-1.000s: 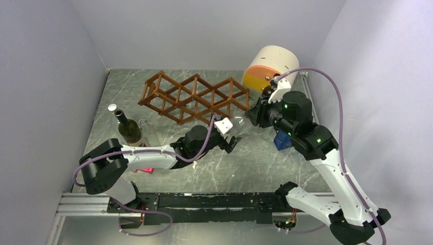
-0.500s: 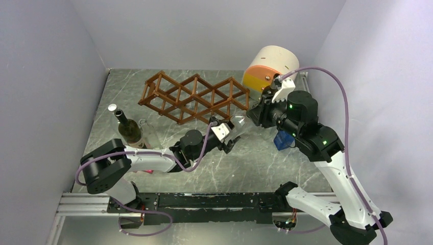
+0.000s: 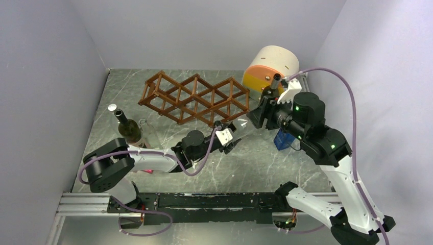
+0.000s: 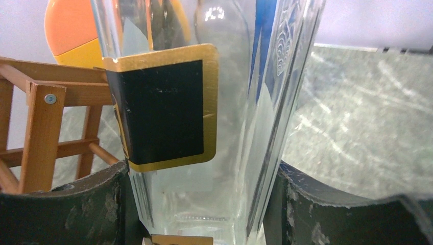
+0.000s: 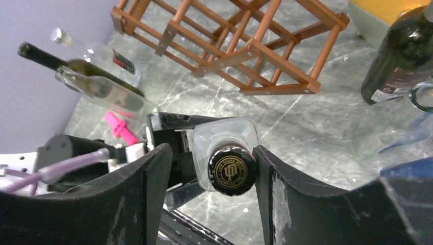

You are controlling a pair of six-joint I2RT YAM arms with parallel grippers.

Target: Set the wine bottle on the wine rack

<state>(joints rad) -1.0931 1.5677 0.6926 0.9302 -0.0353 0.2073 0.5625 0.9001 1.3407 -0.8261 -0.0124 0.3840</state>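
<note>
Marble table (image 4: 367, 102); wine bottle (image 4: 240, 127) label (image 4: 163, 109) left-wrist-only

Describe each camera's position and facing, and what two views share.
Top external: above, behind the bases, looking down on both arms, wine rack, clear bottle.
Left wrist: on the left arm, facing the bottle's label between the left fingers.
Right wrist: on the right arm, facing the bottle's cap between the right fingers.
Both wrists share the bottle and rack.

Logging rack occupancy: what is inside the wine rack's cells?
The wine rack cells visible from the right wrist show only marble table through them, no bottle. Its far end is cut off there, and slats cover parts from above.
</note>
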